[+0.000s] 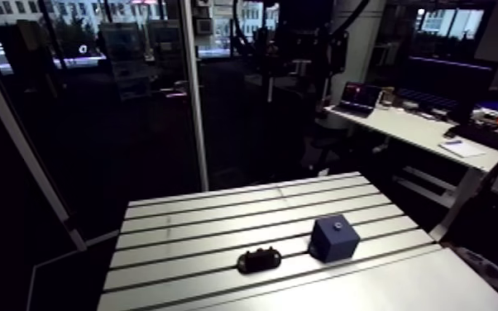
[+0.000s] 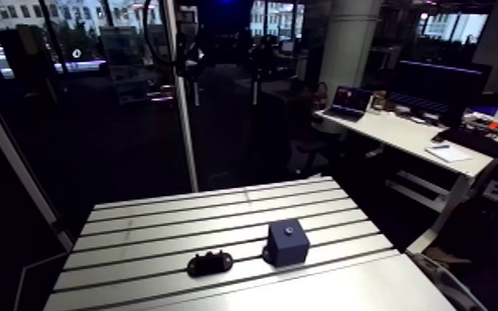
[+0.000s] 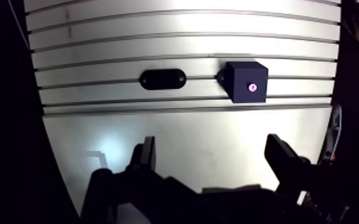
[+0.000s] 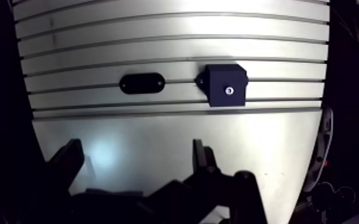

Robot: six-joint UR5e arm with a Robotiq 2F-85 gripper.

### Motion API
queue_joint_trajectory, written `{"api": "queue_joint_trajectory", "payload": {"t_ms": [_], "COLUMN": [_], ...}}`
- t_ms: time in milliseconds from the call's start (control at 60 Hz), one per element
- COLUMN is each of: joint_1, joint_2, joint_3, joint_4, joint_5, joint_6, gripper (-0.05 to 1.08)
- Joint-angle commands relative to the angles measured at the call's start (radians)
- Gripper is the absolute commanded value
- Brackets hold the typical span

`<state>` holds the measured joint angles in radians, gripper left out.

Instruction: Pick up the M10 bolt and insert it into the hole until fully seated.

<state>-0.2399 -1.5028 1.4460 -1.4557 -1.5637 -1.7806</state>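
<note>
A dark blue cube (image 3: pixel 247 81) stands on the slotted table (image 3: pixel 128 53). In the middle of its upper face is a small hole with a bright glint (image 4: pixel 229 90); whether a bolt sits in it I cannot tell. Beside the cube lies a flat black oval holder (image 3: pixel 163 78), with no loose bolt showing on it. In the wrist view my gripper (image 3: pixel 212 149) hangs high above the smooth front strip of the table, well short of both things. Its fingers (image 3: pixel 148 156) are spread wide with nothing between them. The cube (image 1: pixel 334 237) and holder (image 1: pixel 259 260) also show in the arm view.
The ribbed table surface (image 2: pixel 219 211) runs back behind the cube and holder. A smooth plate (image 3: pixel 188 128) covers the front part. The table's side edges (image 3: pixel 39 113) drop off into darkness. A glass partition post (image 1: pixel 194 91) stands behind the table.
</note>
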Motion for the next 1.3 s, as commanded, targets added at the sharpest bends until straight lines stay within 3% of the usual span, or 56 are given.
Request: {"api": "queue_joint_trajectory", "payload": {"t_ms": [17,133,500,1300], "joint_1": [0.052,0.071,0.071,0.073], "joint_2": [0.011,0.019,0.026,0.026], "joint_3": [0.001,-0.006,-0.011,-0.010], "joint_4": [-0.002,-0.005,-0.007,-0.011], "joint_5": [-0.002,-0.010,-0.014,-0.008], "joint_6": [0.007,0.023,0.023,0.030], "gripper": [0.01,0.01,0.01,0.01]}}
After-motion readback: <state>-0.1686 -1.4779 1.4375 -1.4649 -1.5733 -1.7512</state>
